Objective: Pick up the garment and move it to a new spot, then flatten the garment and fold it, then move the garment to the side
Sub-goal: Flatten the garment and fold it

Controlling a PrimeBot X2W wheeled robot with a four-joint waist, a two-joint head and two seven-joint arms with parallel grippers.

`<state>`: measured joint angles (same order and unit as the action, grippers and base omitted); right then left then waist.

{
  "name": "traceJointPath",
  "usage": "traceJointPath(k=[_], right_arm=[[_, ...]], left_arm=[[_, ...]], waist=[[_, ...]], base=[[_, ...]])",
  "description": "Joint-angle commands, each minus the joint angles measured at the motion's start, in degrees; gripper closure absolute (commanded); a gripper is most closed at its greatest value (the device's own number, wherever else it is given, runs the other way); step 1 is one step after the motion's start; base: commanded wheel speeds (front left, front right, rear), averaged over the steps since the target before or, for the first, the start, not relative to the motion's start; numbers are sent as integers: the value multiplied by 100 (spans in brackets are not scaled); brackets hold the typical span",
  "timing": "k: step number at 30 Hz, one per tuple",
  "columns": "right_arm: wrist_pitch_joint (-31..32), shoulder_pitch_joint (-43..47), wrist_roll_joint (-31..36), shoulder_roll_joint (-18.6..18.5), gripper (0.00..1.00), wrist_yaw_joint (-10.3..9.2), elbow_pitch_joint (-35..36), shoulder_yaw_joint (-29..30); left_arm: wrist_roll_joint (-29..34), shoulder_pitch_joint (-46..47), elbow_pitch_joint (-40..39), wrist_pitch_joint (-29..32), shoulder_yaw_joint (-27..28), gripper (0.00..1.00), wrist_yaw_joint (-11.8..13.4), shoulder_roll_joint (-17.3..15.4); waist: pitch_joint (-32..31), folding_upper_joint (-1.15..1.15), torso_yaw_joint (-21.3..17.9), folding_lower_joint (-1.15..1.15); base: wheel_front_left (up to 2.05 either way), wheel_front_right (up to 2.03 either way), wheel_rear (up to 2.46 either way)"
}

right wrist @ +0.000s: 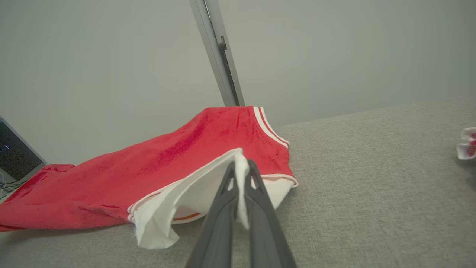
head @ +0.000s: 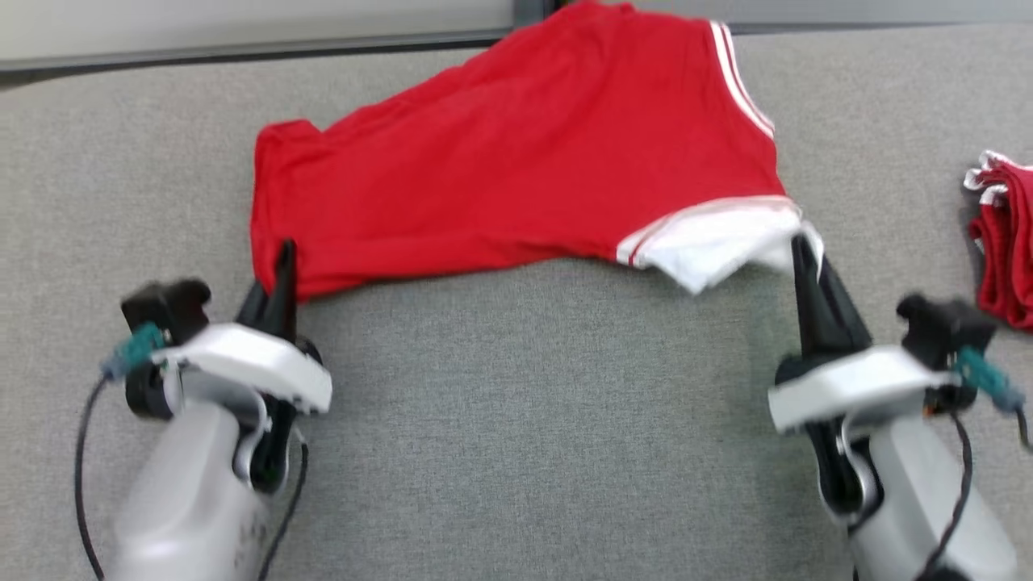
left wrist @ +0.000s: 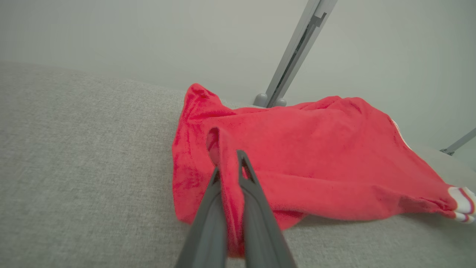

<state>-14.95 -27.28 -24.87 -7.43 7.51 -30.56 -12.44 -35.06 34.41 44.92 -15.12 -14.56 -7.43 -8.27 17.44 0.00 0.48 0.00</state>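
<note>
Red garment (head: 516,161) w/ white stripe trim, lying spread on grey bench (head: 516,403).
Far edge reaching bench's back rim; both near corners sitting raised off the surface, white inner layer showing at right corner.

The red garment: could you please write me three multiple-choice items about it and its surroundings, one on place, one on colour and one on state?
1. Where in the head view does the other red pile lie?
A. at the right edge
B. at the left edge
C. in the near middle

2. What colour is the part of the garment pinched by the right gripper?
A. red
B. white
C. grey

3. The left gripper is:
A. open above the cloth
B. shut on the garment's red edge
C. lying off the cloth

Answers: 1 A, it sits against the right border. 2 B, white cloth runs between its fingers. 3 B, red cloth is clamped between its fingers.
</note>
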Motion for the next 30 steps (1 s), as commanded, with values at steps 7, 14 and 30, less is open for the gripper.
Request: traceJointPath(k=[7, 14, 30], right_arm=[[14, 2020, 114, -84, 100, -4, 1211, 188], [772, 3319, 292, -7, 100, -4, 2478, 407], [2715, 5347, 562, 273, 100, -4, 4999, 891]], left_arm=[[398, -1590, -1142, -1, 81, 100, -6, -199], [465, -2653, -2121, 165, 84, 100, 155, -473], [328, -4818, -5043, 1538, 276, 100, 1160, -1074]], waist=[[-822, 0, 42, 0], [-1282, 0, 4, 0], [-1873, 0, -134, 0]], base=[[0, 0, 0], [0, 0, 0], [0, 0, 0]])
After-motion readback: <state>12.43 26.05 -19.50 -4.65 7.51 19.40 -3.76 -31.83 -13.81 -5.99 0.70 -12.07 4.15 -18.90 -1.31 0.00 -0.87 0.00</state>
